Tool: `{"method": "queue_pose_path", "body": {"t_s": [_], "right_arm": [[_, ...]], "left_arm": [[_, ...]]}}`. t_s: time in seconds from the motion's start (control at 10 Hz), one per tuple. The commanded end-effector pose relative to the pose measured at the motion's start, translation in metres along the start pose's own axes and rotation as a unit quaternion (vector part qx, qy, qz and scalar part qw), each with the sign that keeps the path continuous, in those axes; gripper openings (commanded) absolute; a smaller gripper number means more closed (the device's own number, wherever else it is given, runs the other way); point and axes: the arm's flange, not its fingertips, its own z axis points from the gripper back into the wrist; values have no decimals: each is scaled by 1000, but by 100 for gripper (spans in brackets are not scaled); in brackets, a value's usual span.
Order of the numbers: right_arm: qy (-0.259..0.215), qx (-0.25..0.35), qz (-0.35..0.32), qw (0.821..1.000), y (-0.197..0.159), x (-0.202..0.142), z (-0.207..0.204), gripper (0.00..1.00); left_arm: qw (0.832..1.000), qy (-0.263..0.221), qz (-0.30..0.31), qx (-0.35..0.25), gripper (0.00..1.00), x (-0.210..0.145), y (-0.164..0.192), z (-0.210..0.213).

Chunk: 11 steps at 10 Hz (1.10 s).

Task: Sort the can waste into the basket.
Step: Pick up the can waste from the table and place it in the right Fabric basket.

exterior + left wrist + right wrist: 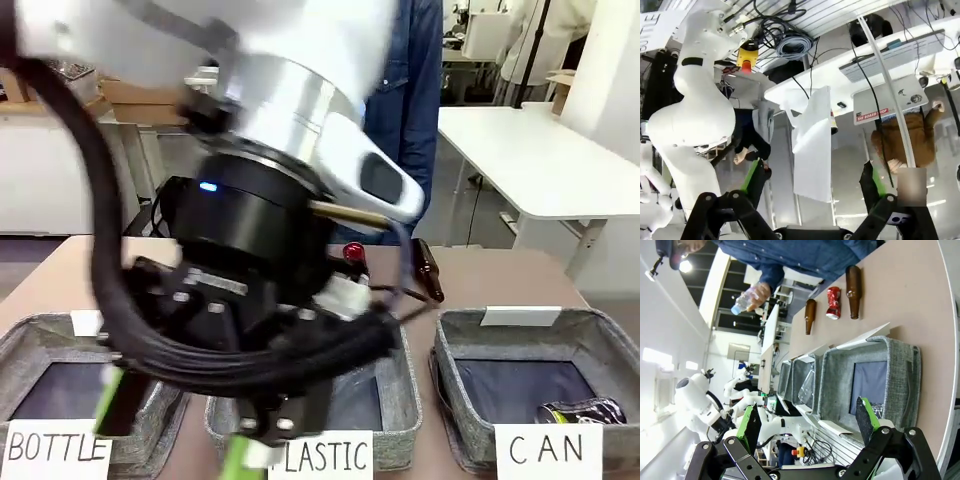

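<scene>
Nearest, the left gripper [812,166] hangs right in front of the front camera, jaws spread with nothing between them. Its own camera looks off into the room, not at the table [920,290]. The right gripper [807,405] is likewise released and empty, looking along the table across the basket [900,365].

One dark can [582,410] already lies inside that basket, in the near right corner as seen from the front. Past the baskets, the red can [833,302] sits on the table toward the person's side. It lies between two brown bottles [853,290], just beside the longer one; whether they touch I cannot tell.

The red can looks dented. It is likely light, thin-walled and slick, and easy to crush or squirt out of a hard pinch. A gentle hold across the middle of its body, with fingers coming down clear of the bottles, seems best; glass knocked aside could roll.

From the front, the left arm covers most of the red can, leaving a sliver beside one bottle. The right wrist view gives the whole can, both bottles and the gaps around them, plus the person's hand [760,292] holding a clear bottle [742,301]. The front view supplies the basket's CAN sign square on.
</scene>
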Motion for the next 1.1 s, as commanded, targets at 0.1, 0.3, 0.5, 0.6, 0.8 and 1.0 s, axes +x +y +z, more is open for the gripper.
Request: {"method": "queue_pose_path", "body": {"t_s": [0.1, 0.3, 0.5, 0.6, 0.8, 1.0], "right_arm": [[2, -8, -6, 1000, 3, -1, 1, 100], [2, -8, -6, 1000, 3, -1, 1, 100], [2, -8, -6, 1000, 3, -1, 1, 100], [2, -8, -6, 1000, 3, -1, 1, 100], [2, -8, -6, 1000, 3, -1, 1, 100], [2, -8, -6, 1000, 3, -1, 1, 100]], "left_arm": [[1000, 14, -1, 17, 100, -9, -12, 11], [999, -35, -15, 30, 100, 12, 24, 15], [975, -181, -11, 129, 100, -3, 111, 18], [954, -255, 34, 153, 100, -20, 162, 7], [940, -334, 46, 49, 100, -60, 225, -14], [907, -412, -25, -80, 100, -92, 286, -52]]}}
